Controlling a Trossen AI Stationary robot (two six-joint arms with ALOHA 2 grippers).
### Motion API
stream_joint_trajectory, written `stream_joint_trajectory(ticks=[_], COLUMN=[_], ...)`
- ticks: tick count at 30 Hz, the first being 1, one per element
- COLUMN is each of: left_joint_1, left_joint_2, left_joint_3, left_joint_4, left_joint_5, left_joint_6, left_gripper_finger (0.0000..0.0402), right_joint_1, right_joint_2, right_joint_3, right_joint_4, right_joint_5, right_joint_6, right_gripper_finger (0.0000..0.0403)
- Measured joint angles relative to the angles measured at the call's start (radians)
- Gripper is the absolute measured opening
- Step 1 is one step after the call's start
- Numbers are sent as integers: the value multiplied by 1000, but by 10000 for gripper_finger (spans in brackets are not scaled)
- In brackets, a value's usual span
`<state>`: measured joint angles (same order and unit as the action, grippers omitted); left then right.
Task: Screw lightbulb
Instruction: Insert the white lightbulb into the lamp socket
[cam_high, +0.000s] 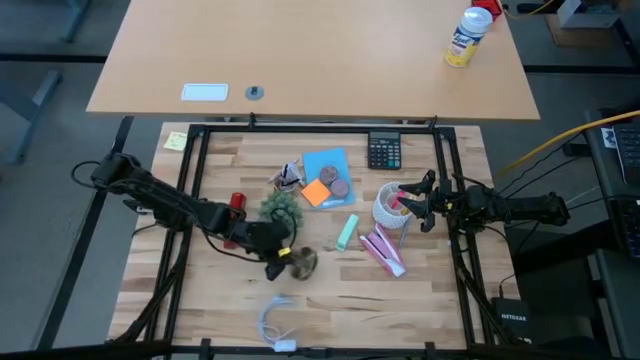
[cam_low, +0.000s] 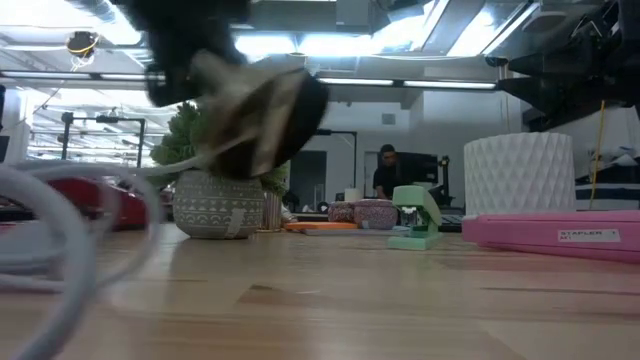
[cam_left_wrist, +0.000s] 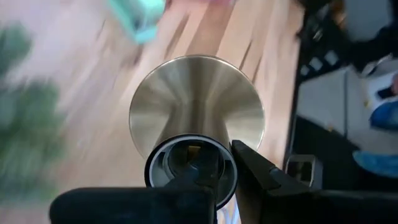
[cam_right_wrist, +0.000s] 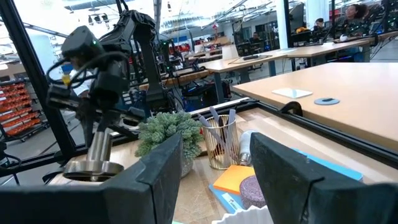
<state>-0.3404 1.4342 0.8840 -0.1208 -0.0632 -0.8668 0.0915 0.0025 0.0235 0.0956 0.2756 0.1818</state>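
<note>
In the high view the left gripper (cam_high: 288, 260) sits at lower centre of the frame, just below the plant (cam_high: 280, 207). Its jaws are closed on the rim of a lamp socket (cam_left_wrist: 193, 169), one finger inside it, whose brass foot (cam_left_wrist: 196, 107) points away from the wrist and is held off the table (cam_high: 200, 290). A white cord (cam_high: 275, 322) trails from it toward the bottom edge.

The right gripper (cam_high: 406, 203) hovers at centre right over the white cup (cam_high: 388, 210), its jaws part open and holding nothing.

The lightbulb (cam_right_wrist: 246, 148) appears to be the small pale thing at the centre of the right wrist view, just beside the mesh pen cup (cam_right_wrist: 220, 144) and right of the plant. It is too small to be sure of, and neither gripper is touching it.
</note>
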Motion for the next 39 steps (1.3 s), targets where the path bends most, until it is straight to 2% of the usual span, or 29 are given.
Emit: stream_joint_trajectory(ticks=[6, 10, 13, 18, 22, 31, 39], left_joint_1=[63, 120, 166, 227, 247, 215, 196], left_joint_2=[89, 157, 186, 193, 193, 193, 220], left_joint_3=[2, 29, 64, 154, 205, 211, 211], left_joint_4=[186, 180, 118, -156, -305, -341, -330], left_joint_5=[-5, -37, -74, -99, -100, -97, -94], left_joint_6=[65, 64, 77, 110, 126, 134, 134], left_gripper_finger=[14, 17, 19, 15, 22, 24, 53], right_joint_1=[0, 0, 0, 0, 0, 0, 0], right_joint_2=[0, 0, 0, 0, 0, 0, 0], right_joint_3=[0, 0, 0, 0, 0, 0, 0], right_joint_4=[1, 1, 0, -1, -3, -27, -27], right_joint_5=[0, 0, 0, 0, 0, 0, 0], right_joint_6=[0, 0, 0, 0, 0, 0, 0], right_gripper_finger=[193, 193, 193, 193, 193, 193, 193])
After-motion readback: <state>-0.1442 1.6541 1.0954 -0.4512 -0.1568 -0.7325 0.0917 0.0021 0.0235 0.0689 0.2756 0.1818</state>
